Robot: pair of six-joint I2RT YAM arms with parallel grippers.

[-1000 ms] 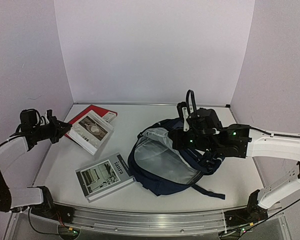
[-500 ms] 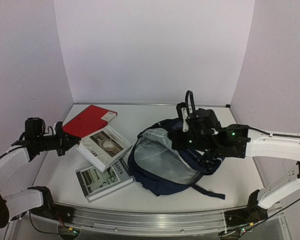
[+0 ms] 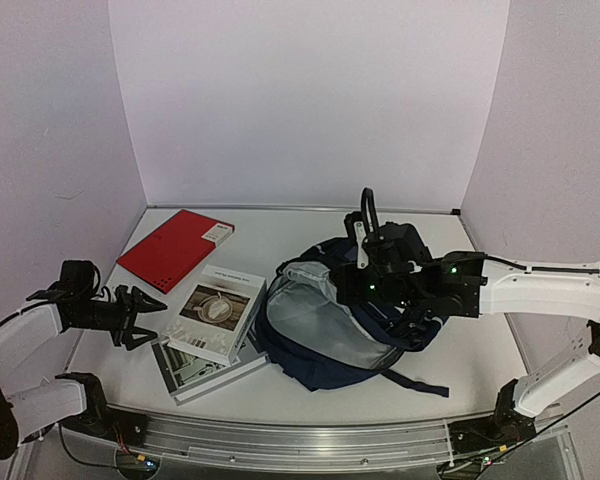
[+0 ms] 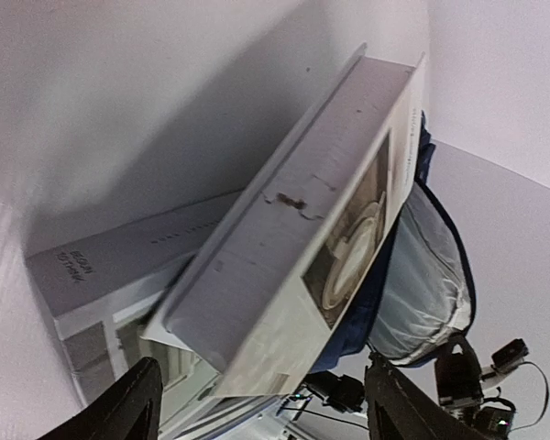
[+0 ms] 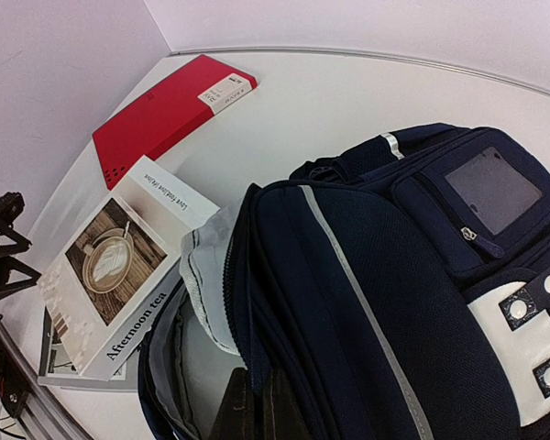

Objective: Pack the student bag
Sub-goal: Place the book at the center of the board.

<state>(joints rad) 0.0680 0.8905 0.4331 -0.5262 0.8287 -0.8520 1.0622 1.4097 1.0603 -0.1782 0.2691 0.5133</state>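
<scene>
The student bag [image 3: 315,368], navy with a grey lining, lies open at mid-table. My right gripper [image 3: 360,290] is shut on the bag's upper opening rim [image 5: 257,367] and holds the mouth up. A white "Afternoon tea" book [image 3: 220,312] rests tilted on a grey book [image 3: 192,374], its right edge against the bag. My left gripper [image 3: 143,318] stands open just left of the white book, apart from it. In the left wrist view the white book [image 4: 302,229] fills the space ahead of the spread fingers [image 4: 128,403].
A red book [image 3: 175,250] lies flat at the back left, near the left wall. The bag's dark strap [image 3: 420,385] trails toward the front right. A metal rail [image 3: 300,440] runs along the near edge.
My left gripper dragged the white book off the red book, toward the bag and onto the grey book, then opened and let it go. The right gripper kept its hold, shifting slightly.
</scene>
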